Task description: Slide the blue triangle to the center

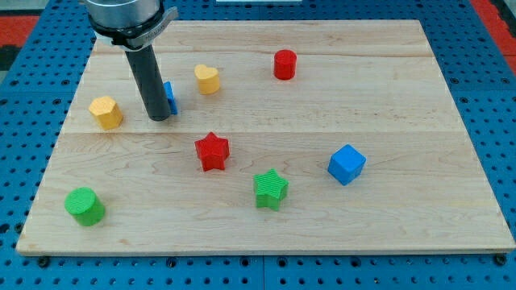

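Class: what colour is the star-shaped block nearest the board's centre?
Red: the red star, clear in the camera view.

two red blocks (212, 151) (285, 64), two yellow (106, 112) (207, 79), two green (85, 206) (271, 189), two blue (347, 164) (170, 97)

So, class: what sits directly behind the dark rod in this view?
A blue block peeks out at the rod's right edge, beside my tip. Only a thin strip shows; the rod covers the rest, so its triangle shape cannot be confirmed here.

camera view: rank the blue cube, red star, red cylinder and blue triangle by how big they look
1. blue cube and red star: look alike, and both sit nearer the view's bottom, so unranked.
2. red cylinder.
3. blue triangle: only a sliver shows behind my tip, so unsure.
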Controlling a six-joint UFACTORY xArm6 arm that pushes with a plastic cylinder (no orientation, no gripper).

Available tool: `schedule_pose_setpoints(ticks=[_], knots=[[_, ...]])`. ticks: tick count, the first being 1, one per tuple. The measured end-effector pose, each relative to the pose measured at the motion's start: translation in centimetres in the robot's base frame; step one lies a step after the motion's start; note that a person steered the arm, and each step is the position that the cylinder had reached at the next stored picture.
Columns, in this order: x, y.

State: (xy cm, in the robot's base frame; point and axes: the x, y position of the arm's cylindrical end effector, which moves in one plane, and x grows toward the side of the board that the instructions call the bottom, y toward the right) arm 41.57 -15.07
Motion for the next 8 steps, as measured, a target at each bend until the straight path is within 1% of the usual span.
schedule_pose_setpoints(ticks=[1, 2, 3, 4, 5, 6, 7, 8], knots=[[-0.6, -2.6], [-2.7, -2.6], [-3.8, 0.9], [-3.8, 7.3], [-4.3, 5.4], [-5.7, 8.0], [-6.3, 12.5], [-6.1, 14.6]])
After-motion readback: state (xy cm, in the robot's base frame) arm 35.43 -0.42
